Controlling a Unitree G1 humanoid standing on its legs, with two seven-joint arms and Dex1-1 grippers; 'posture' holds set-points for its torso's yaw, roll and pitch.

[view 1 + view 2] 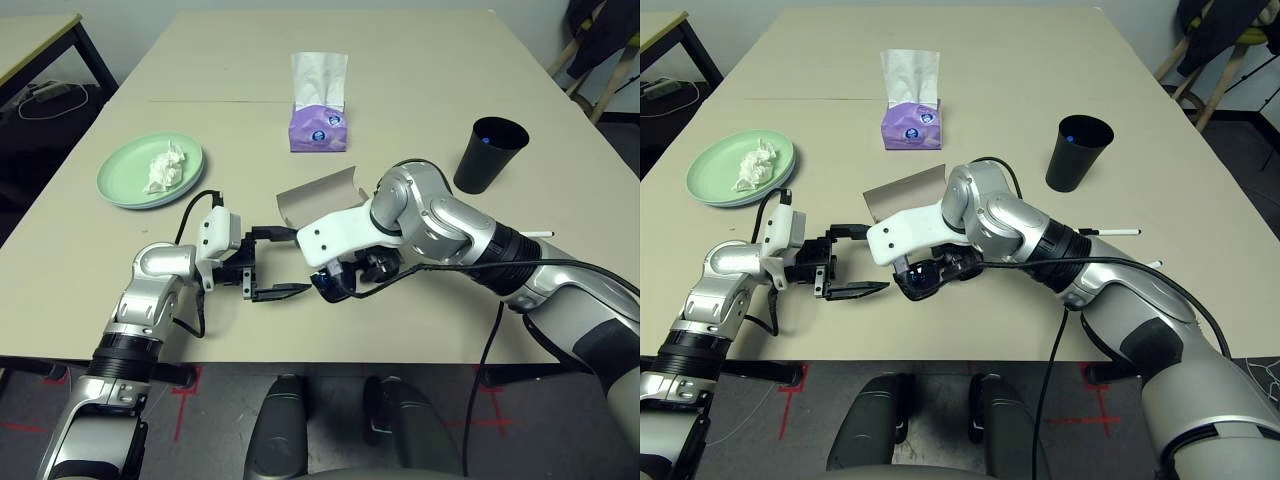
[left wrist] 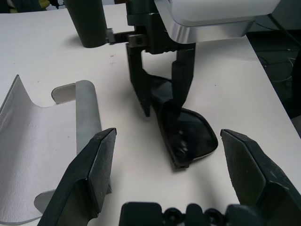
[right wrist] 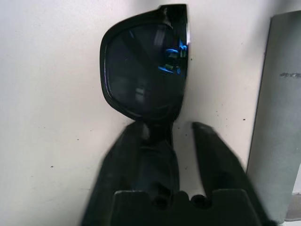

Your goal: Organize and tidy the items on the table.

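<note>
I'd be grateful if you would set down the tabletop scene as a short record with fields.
Plates: pale green one on a light blue one, left side
Crumpled tissue: on the green plate
Tissue box: purple, white tissue sticking up
Glasses case: grey, lying open
Sunglasses: black, at the right gripper, outside the case
Left gripper: open, facing the sunglasses
Right gripper: open, one finger overlapping the bridge
Cup: black, right side
Pens: two, beside the right arm

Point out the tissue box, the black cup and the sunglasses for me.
Tissue box (image 1: 318, 130): left eye view, purple front.
Black cup (image 1: 1072, 162): right eye view, side wall.
Sunglasses (image 3: 136, 70): right wrist view, dark lens.
</note>
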